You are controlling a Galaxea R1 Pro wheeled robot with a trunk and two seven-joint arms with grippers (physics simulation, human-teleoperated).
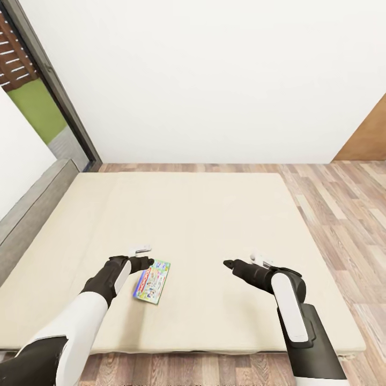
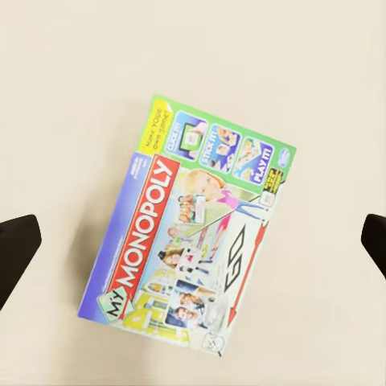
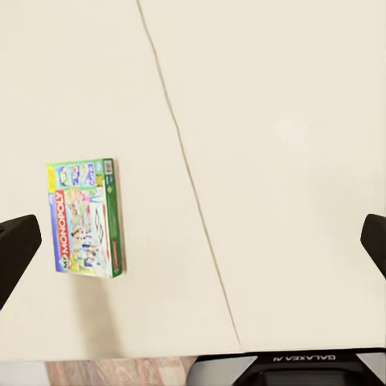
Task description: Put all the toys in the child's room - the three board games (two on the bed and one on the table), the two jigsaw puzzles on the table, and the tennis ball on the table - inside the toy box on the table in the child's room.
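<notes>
One board game (image 1: 152,282), a green-edged pale blue "My Monopoly" box, lies flat on the beige bed (image 1: 214,214) near its front edge. My left gripper (image 1: 143,257) hovers just above the box's far end, open, with nothing held. In the left wrist view the box (image 2: 189,241) lies between the spread fingertips (image 2: 16,249). My right gripper (image 1: 241,261) hangs open over bare mattress to the box's right. In the right wrist view the box (image 3: 84,217) lies off to one side. The table, toy box, jigsaw puzzles and tennis ball are out of view.
A low grey headboard (image 1: 32,209) runs along the bed's left side, with a dark-framed window (image 1: 53,91) behind it. A white wall stands beyond the bed. Wood-plank floor (image 1: 343,214) lies to the right and along the front edge.
</notes>
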